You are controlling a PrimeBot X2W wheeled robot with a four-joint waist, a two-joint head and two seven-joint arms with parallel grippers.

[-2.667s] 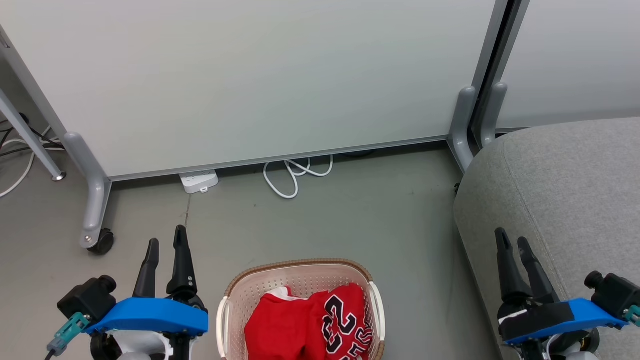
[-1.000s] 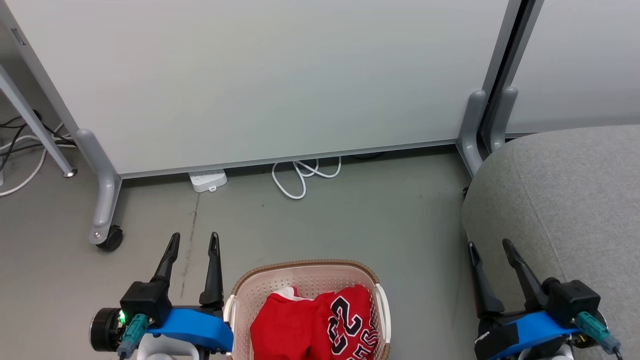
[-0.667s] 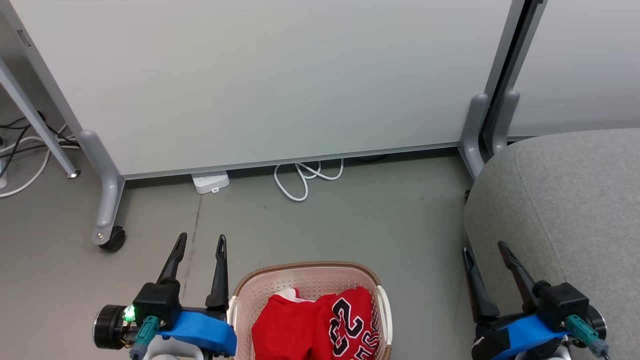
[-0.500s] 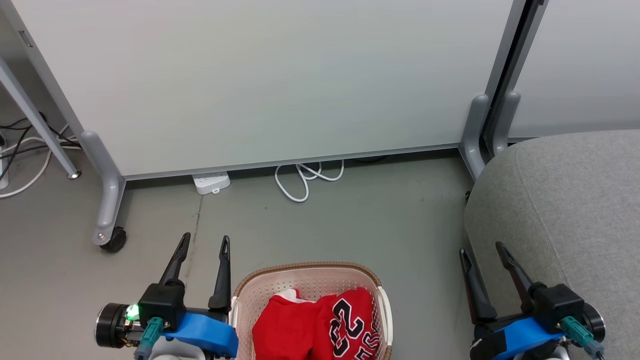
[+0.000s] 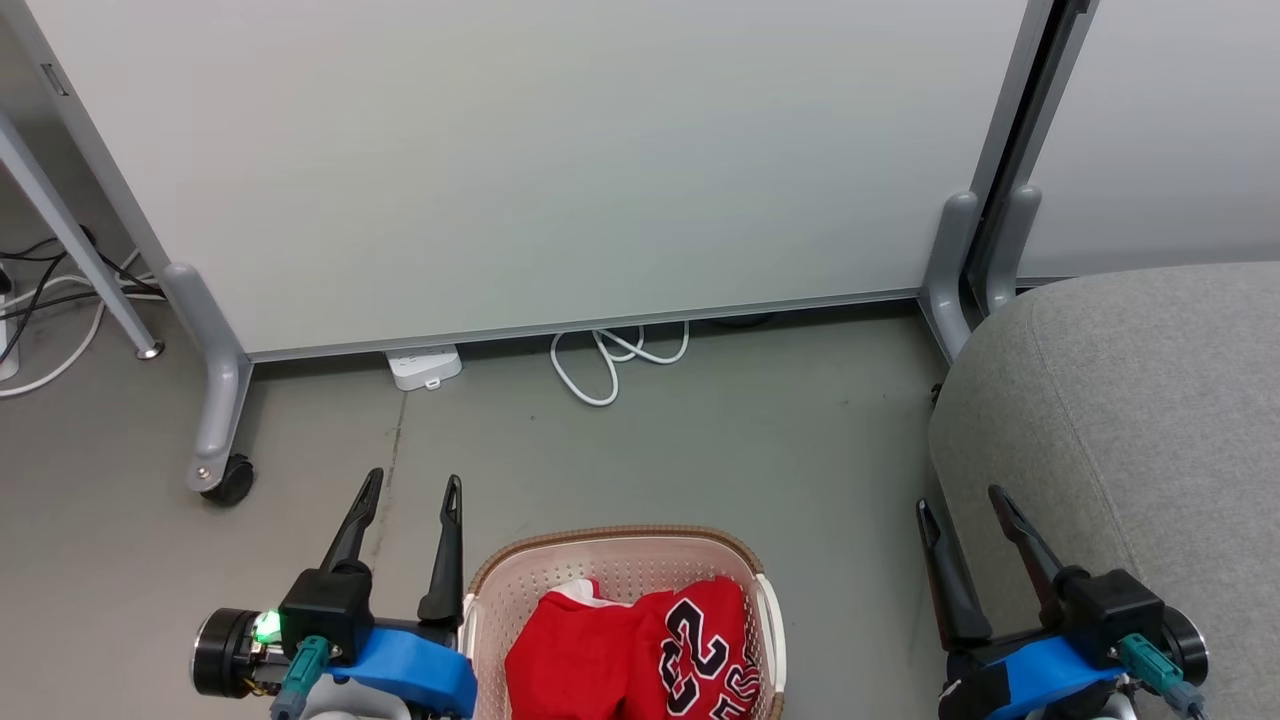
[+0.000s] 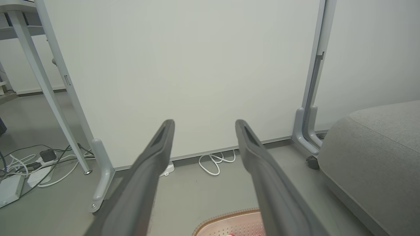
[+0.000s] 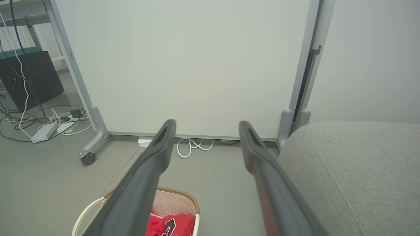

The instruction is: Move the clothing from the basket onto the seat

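Red clothing (image 5: 600, 660) lies in the basket (image 5: 610, 532) between left hand (image 5: 414, 477) and right hand (image 5: 958, 498), both spread, empty. Right wrist view adds a black cabinet (image 7: 29, 78).

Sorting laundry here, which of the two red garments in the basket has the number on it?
The jersey lying nearer the seat, printed in black and white; the other garment is plain red.
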